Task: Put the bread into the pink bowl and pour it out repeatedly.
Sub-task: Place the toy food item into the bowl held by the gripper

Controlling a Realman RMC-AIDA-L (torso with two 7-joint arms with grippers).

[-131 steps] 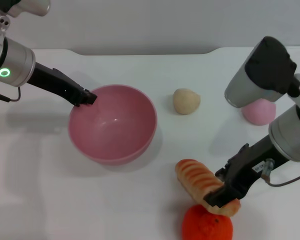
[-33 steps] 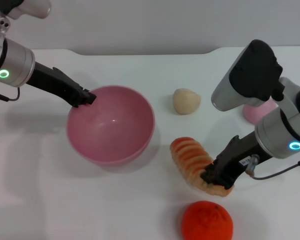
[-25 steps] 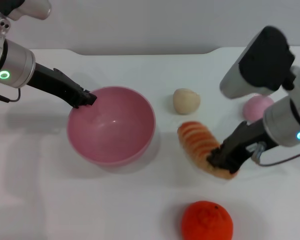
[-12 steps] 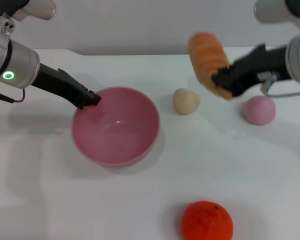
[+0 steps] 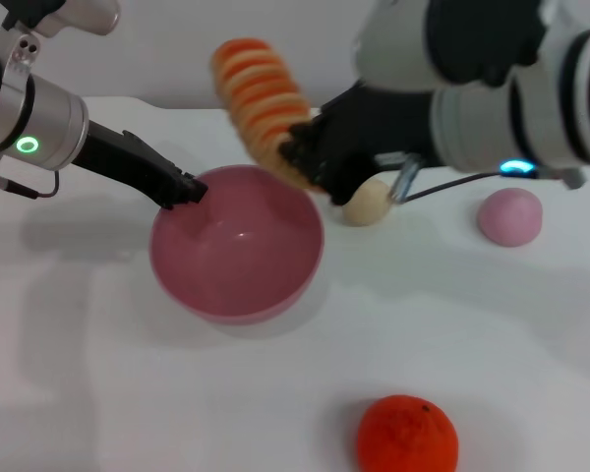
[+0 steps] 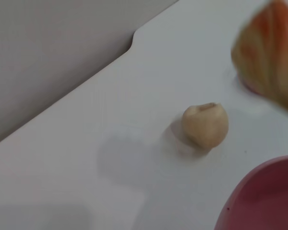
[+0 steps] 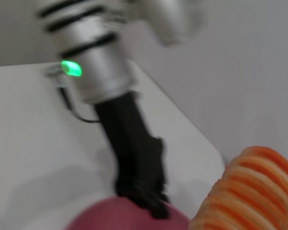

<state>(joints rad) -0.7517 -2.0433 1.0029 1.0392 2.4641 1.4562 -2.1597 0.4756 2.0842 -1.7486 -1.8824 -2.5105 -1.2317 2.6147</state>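
White tabletop [image 5: 472, 324] carries the pink bowl [image 5: 238, 246], whose rim the left gripper [image 5: 189, 187] pinches. Just beside it, the right gripper [image 5: 297, 157] clamps the bread [image 5: 261, 103] aloft over the bowl's far edge (a beige ball [image 5: 369, 202] sits behind).

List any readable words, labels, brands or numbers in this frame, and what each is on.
None can be read: no lettering shows on the glossy pink plastic bowl, the striped orange-and-cream ridged bread, or either arm. The only markings are a green ring light on the left arm, a blue light on the right arm and a small pale label, too blurred to read, on the right gripper.
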